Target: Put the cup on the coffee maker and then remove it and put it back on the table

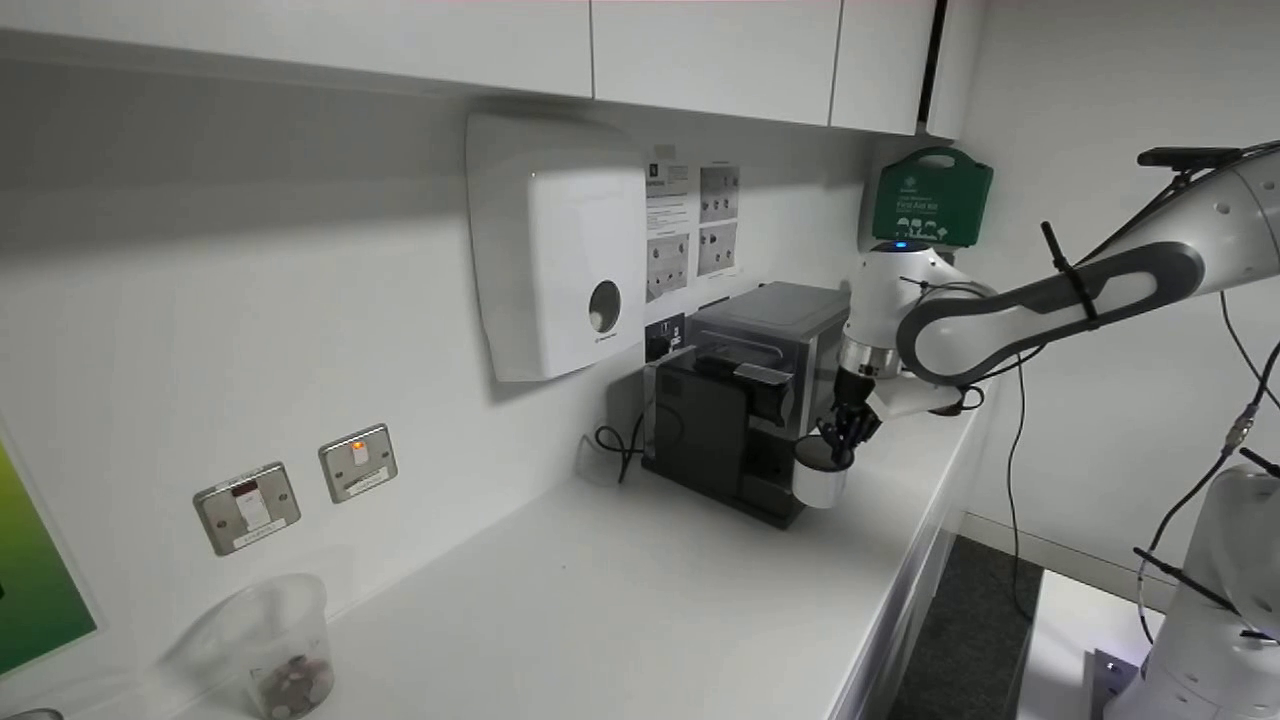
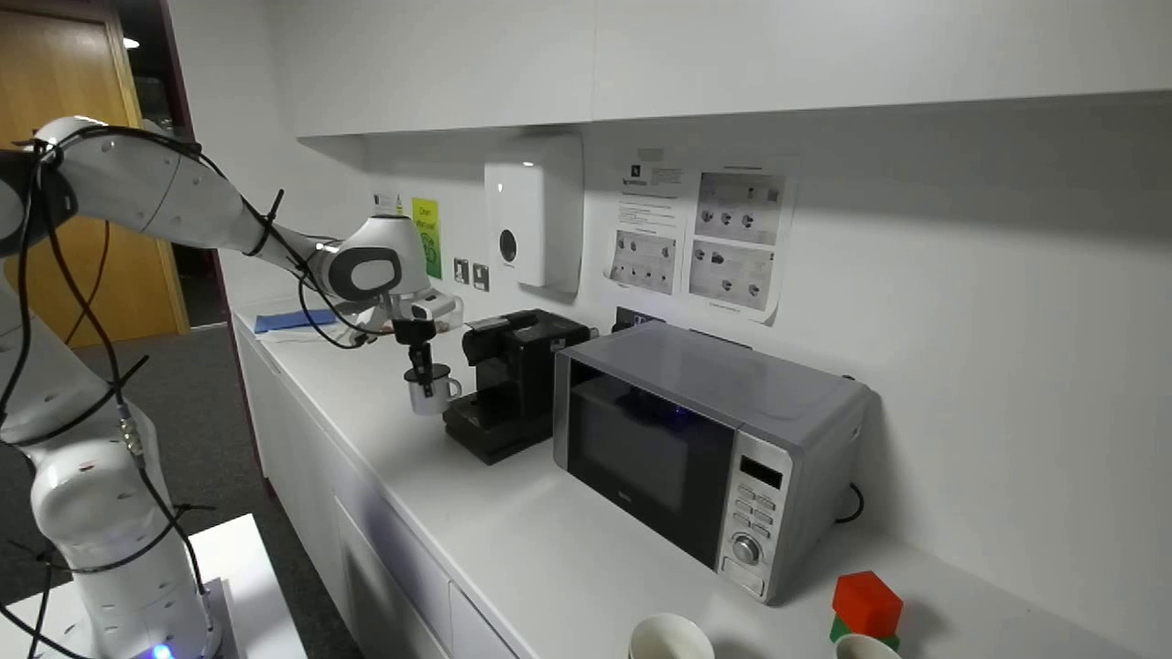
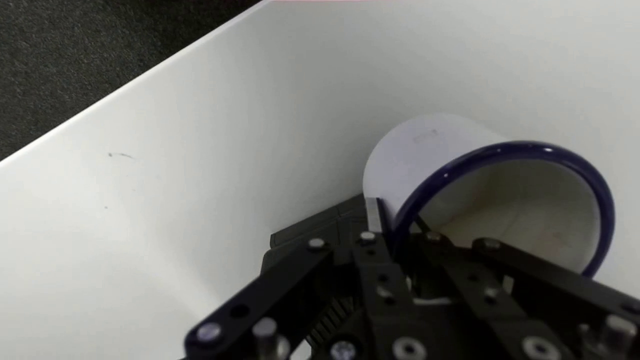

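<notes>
The claw (image 3: 399,223) pinches the cup (image 1: 820,483) by its rim, just beside the coffee maker (image 2: 524,375), toward the front edge of the worktop (image 1: 620,600). Placing probably leads away from that edge.

In both exterior views white cupboards (image 1: 715,50) hang above the jaws, shadow (image 1: 200,150) lying on the white wall (image 1: 250,330) just under the cupboards. Dark carpet (image 2: 211,421) spreads lower than the jaws; in the wrist view it shows to their upper left. In an exterior view a wooden door (image 2: 50,82) stands well left of the jaws, a small light (image 2: 131,43) beside it; white units (image 2: 394,567) run below the jaws.
</notes>
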Available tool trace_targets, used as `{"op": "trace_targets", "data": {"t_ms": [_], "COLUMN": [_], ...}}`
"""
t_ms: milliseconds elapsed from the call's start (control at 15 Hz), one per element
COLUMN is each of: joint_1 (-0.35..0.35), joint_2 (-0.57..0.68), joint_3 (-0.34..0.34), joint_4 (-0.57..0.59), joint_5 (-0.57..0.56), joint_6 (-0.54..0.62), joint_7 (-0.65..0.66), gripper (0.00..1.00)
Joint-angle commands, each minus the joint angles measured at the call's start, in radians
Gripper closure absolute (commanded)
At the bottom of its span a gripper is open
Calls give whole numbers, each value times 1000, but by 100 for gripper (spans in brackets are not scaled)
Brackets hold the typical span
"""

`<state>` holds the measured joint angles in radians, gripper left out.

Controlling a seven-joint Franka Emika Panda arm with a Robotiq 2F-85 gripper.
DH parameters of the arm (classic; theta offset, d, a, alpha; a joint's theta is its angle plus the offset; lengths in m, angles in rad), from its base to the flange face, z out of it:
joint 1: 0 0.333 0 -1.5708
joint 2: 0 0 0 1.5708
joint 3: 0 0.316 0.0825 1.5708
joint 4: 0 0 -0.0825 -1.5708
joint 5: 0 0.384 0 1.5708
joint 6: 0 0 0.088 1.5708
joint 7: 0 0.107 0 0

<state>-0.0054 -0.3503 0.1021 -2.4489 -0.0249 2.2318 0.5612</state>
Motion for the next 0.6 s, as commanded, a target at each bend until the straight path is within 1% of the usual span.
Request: {"op": "trace_targets", "data": {"t_ms": [0,533], "joint_1": [-19,-27], "joint_2": [12,26], "joint_3": [-9,-9], "joint_4": [51,79], "joint_5": [3,2], "joint_6": [-48,-46], "joint_7": [-42,-58], "gripper": [98,98]}}
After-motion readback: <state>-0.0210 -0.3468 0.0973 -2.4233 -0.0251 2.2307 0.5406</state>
